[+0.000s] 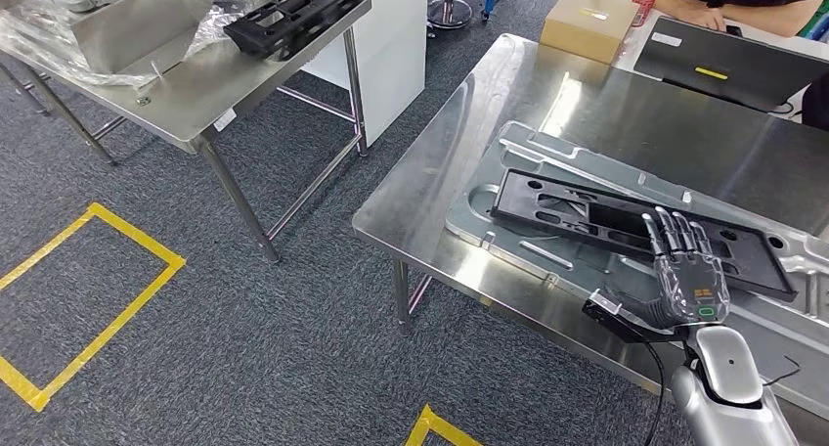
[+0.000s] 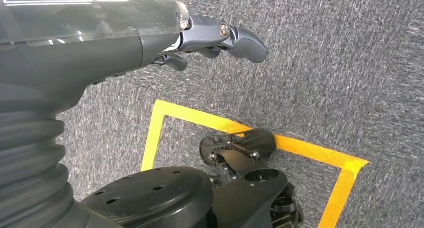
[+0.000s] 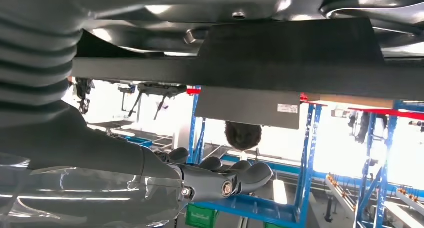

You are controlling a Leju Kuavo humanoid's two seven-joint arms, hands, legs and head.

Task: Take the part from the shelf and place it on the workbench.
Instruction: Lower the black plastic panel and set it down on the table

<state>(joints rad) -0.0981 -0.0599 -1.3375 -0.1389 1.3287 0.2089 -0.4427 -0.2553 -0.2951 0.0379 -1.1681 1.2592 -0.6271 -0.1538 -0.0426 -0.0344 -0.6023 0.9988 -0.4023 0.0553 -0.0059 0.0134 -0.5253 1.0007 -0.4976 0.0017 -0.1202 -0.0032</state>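
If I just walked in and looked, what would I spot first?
Probably the robot's right hand, fingers stretched flat over the long black plastic part lying on the shaped silver metal tray on the shiny steel workbench. Next, the bright yellow tape square on the grey carpet, and another black plastic part on the far steel table.

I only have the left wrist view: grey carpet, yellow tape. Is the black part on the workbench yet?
Observer: Yes. The flat black plastic part lies on a pressed silver metal panel on the steel workbench.
Operator: Is the right hand holding it?
Observer: No. The right hand is above it, fingers straight; the right wrist view shows a gap.
Operator: Anything on the other table?
Observer: A second black part lies on that steel table.
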